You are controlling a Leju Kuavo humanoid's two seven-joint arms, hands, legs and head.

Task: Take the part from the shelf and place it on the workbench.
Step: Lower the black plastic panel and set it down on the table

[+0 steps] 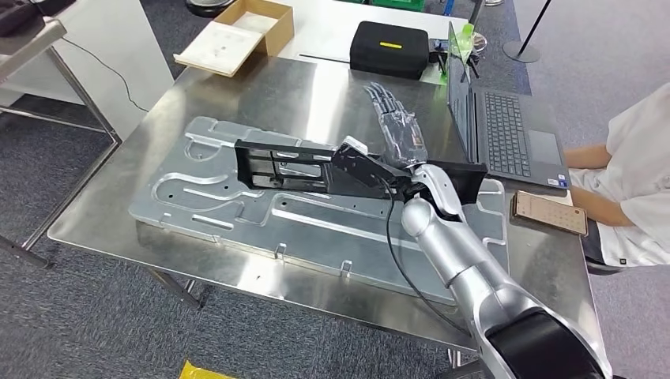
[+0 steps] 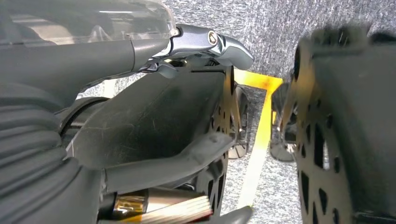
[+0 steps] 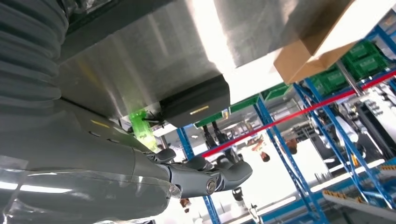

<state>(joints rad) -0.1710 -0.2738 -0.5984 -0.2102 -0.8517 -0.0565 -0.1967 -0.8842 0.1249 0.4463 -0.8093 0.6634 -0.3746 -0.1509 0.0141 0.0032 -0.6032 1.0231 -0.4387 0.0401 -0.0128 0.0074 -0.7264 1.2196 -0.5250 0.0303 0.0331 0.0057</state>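
The right hand (image 1: 395, 126), fingers spread, hovered beyond the flat black rectangular metal part (image 1: 280, 167) resting on the steel workbench (image 1: 103, 213); withdrawal risked snagging it.

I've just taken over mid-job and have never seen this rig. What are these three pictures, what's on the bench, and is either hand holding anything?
This is a humanoid robot with two silver arms, each ending in a many-fingered hand. The wide picture is taken from its head, looking down at the steel workbench. The other two come from cameras at its wrists and are turned at odd angles.

On the bench lies a large aluminium plate, and the black frame part rests on top of it. The right hand is stretched out over the bench with its fingers straight, holding nothing. The left hand hangs over the floor and seems empty.

Also on the bench are a laptop and a phone; a black case and a cardboard box are on the white table behind it. A person sits at the right.
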